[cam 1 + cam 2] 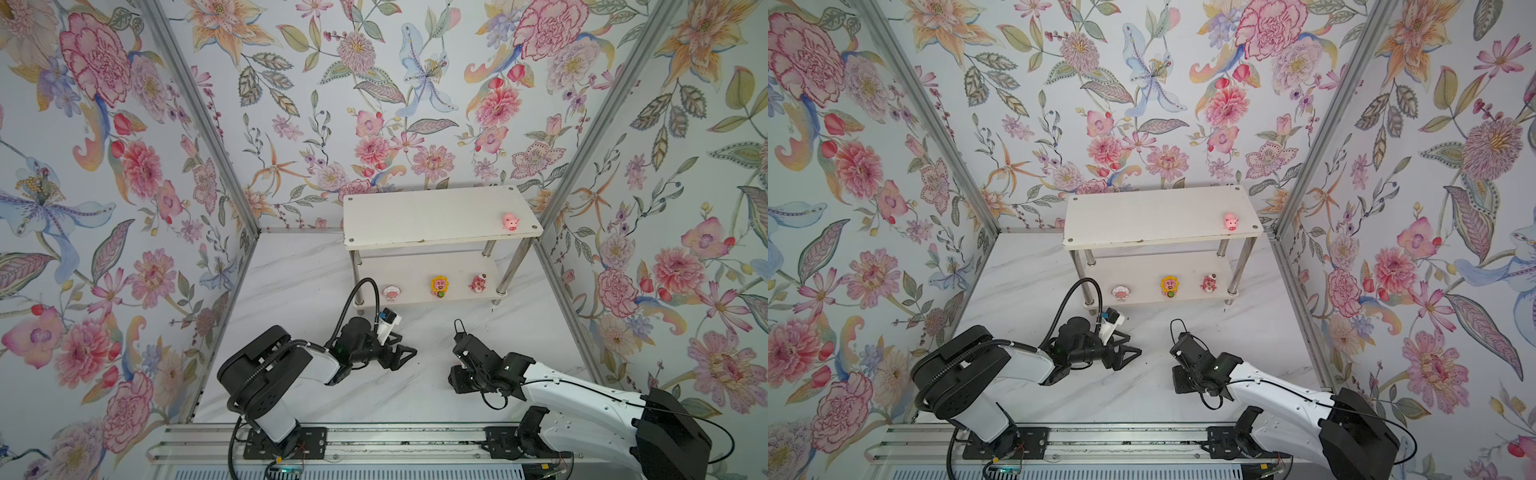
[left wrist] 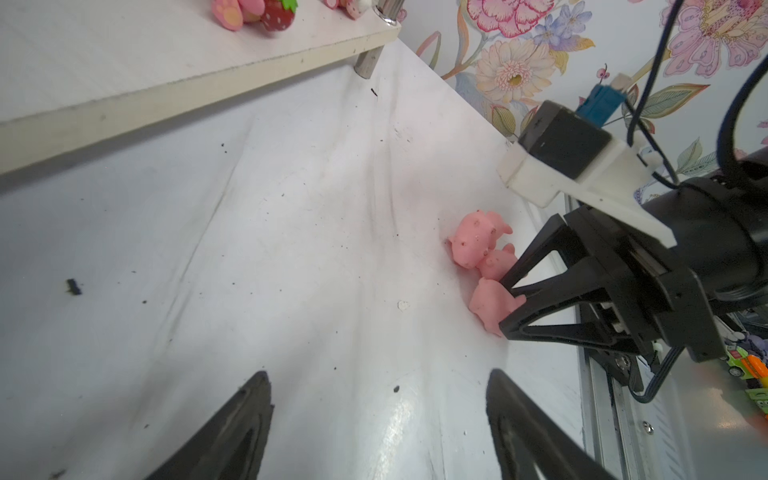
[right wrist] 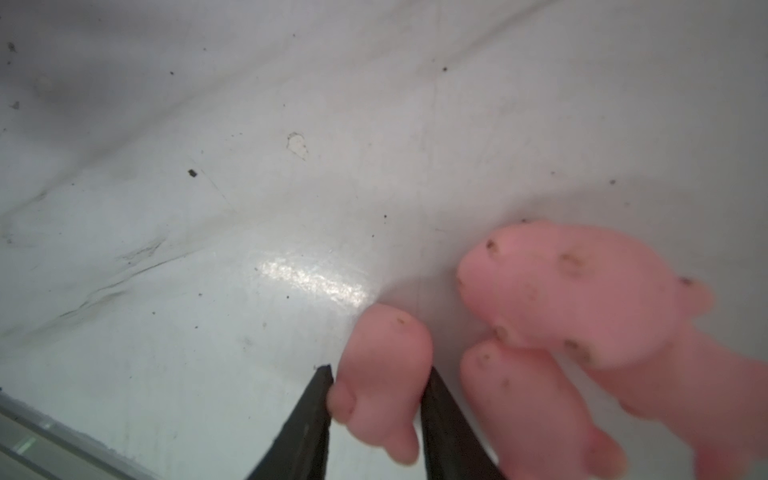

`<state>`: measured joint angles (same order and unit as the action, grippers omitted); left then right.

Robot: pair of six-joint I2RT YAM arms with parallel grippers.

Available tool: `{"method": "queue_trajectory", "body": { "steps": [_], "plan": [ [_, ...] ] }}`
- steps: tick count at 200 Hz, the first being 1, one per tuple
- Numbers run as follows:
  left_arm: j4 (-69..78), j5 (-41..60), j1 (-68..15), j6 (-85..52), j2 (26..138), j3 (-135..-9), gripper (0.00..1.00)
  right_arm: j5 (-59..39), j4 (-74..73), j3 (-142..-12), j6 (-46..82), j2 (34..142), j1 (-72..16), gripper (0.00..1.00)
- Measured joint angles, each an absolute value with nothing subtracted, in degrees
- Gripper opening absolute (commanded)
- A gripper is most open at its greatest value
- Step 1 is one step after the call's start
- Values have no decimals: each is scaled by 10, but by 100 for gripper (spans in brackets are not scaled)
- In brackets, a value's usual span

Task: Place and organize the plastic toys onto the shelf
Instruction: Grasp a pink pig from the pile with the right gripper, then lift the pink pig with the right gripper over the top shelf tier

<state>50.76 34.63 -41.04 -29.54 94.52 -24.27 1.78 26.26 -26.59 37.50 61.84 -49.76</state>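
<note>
A white marbled surface (image 1: 299, 291) sits inside a booth lined with floral wallpaper (image 1: 104, 166).

At the left, the left pincer (image 2: 378, 374) hangs low over a bare stretch of the surface. Its jaws are spread wide, with nothing between them.

Behind the middle, against the back wall, stands the shelf (image 1: 415, 216), made of two white boards on chrome legs. Three toys stand well apart along the front of its lower board. From left to right they are a white-pink toy (image 1: 391, 292), a yellow sunflower toy (image 1: 439, 286) and a dark pink bear (image 1: 478, 284). On the upper board, near the right front corner, a pale pink shelf pig (image 1: 510, 221) stands alone.

At the right, the right pincer (image 3: 379, 374) points down at the surface in front of the shelf. Its jaws are closing on both sides of a pig (image 3: 386, 345), which lies on the surface. Two loose pigs (image 3: 582, 291) lie just beside it, touching each other. In both top views the right arm hides these three pigs.
</note>
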Motion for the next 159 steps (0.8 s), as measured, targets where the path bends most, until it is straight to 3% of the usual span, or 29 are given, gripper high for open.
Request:
{"method": "queue_trajectory", "body": {
  "steps": [32, 58, 110, 159],
  "plan": [
    [528, 356, -395, -303, 945, -236, 82, 36, 270, -289, 363, 620, -498, 22],
    [528, 358, -389, -305, 945, -233, 82, 44, 336, -387, 325, 630, -498, 20],
    [528, 358, -382, -305, 925, -220, 82, 123, 542, -795, 190, 695, -477, 18],
    [527, 358, -382, -305, 921, -215, 82, 185, 634, -1139, 68, 807, -406, 18]
  ]
}}
